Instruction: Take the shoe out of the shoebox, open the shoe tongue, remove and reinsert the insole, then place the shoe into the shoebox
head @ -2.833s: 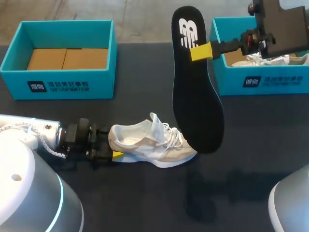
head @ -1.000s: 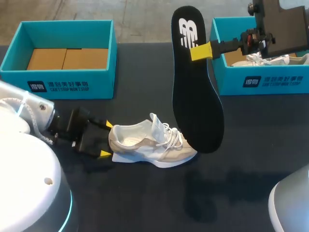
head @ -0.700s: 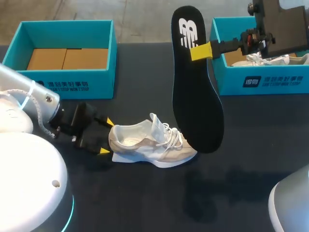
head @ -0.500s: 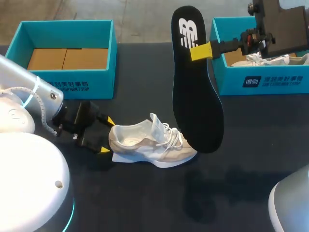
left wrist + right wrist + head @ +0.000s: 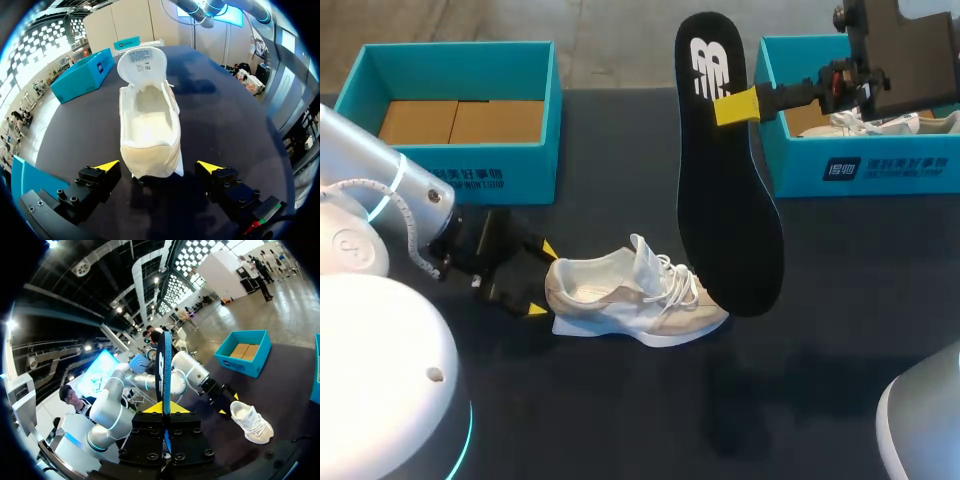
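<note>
Just ahead of the left end effector [image 5: 159,167], the white shoe [image 5: 149,125] is lying on the dark desk [image 5: 225,115], tongue flipped up — the wide-spread fingers are flanking its heel, neither touching it. Off at the right end effector [image 5: 735,105], closed fingers are pinching the black insole [image 5: 725,200] upright (broad end hanging down), well above the desk and near a teal shoebox [image 5: 890,170].

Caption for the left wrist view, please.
Left jaws open astride the heel of the shoe, tongue raised.
</note>
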